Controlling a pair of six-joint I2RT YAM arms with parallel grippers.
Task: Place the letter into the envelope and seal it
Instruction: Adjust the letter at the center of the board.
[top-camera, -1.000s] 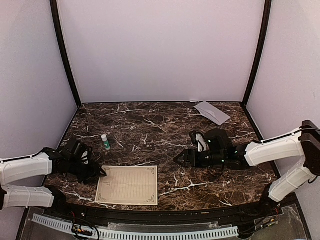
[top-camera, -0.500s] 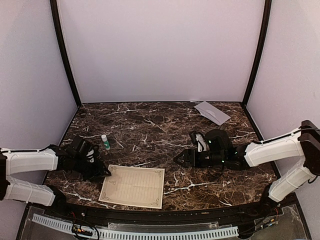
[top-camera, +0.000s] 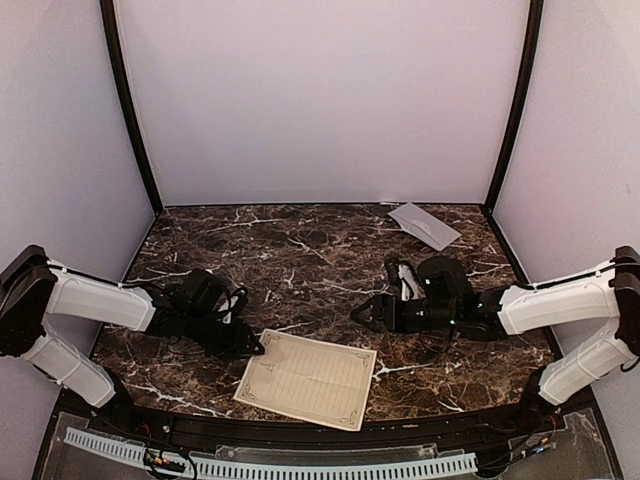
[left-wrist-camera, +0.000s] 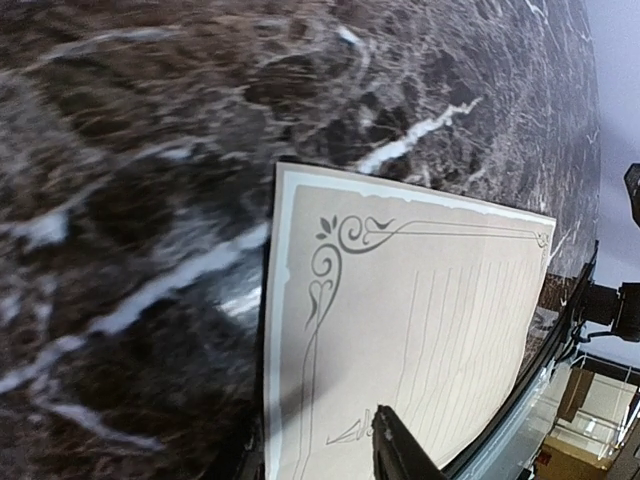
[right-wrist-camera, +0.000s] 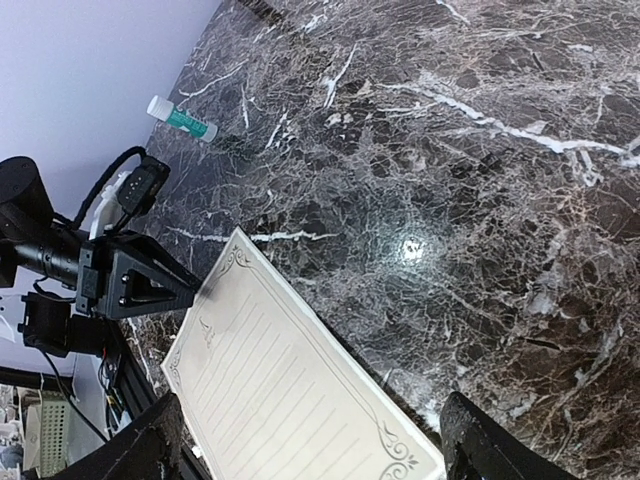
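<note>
Letter (top-camera: 308, 378) lay flat and skewed at near edge of table (top-camera: 300, 245), between your two arms. Your left gripper (top-camera: 257, 349) sat low at sheet's left corner, one finger (left-wrist-camera: 402, 452) over bordered margin. Jaws were part closed; could not tell whether they pinched paper or only pressed it. Your right gripper (top-camera: 366, 312) hovered just beyond letter's far right corner, jaws spread wide, nothing in them. Well apart, at far right corner, lay envelope (top-camera: 424, 225).
</note>
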